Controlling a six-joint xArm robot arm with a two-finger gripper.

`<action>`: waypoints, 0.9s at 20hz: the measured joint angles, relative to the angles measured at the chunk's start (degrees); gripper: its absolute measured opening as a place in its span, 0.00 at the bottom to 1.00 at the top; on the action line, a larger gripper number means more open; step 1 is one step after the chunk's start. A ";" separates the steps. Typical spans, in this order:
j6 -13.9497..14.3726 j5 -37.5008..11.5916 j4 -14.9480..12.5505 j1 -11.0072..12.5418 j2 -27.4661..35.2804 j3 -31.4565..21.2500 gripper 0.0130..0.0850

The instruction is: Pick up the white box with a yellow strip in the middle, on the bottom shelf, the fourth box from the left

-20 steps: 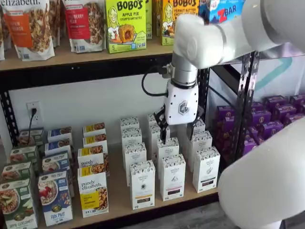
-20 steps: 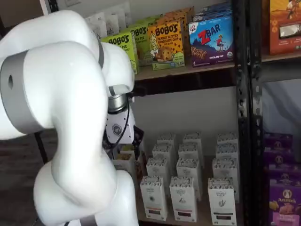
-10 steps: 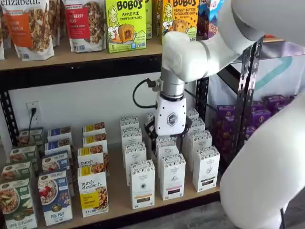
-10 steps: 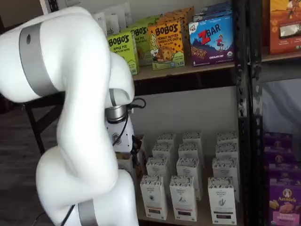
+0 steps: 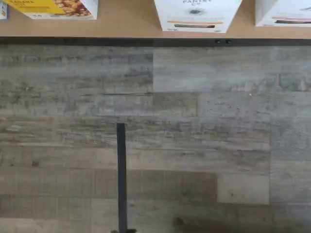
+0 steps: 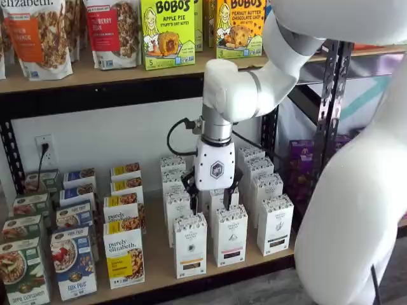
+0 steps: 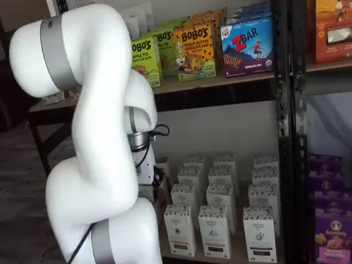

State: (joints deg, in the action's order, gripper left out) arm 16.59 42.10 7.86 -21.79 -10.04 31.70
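The white box (image 6: 190,246) stands at the front of the bottom shelf (image 6: 159,270), just right of a yellow-banded granola box. It is a tall narrow carton with a speckled top. The wrist view shows its lower face (image 5: 198,13), with a yellow strip, at the shelf's black front rail (image 5: 146,42). In a shelf view it may be the leftmost front carton (image 7: 180,230). My gripper (image 6: 213,192) hangs over the cartons behind and slightly right of the white box. It is open, with a black finger (image 6: 189,189) on each side of its white body and nothing held.
A purely elizabeth box (image 6: 124,255) stands left of the target, and like white cartons (image 6: 230,236) (image 6: 275,225) stand to its right. Bobo's boxes (image 6: 167,32) stand on the upper shelf. A black upright (image 6: 331,127) bounds the bay. Grey wood floor (image 5: 155,145) lies below the rail.
The gripper has moved left and lower along the carton rows, from over the right-hand columns to over those near the white box. Its fingers stay apart.
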 joint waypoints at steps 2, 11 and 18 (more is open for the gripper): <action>-0.67 -1.28 0.84 -0.08 2.46 0.89 1.00; -3.38 -8.63 1.60 1.25 13.82 4.13 1.00; -3.23 -12.14 -0.51 2.50 22.04 7.23 1.00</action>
State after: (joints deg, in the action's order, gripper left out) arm 13.36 29.96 7.35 -19.28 12.00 38.93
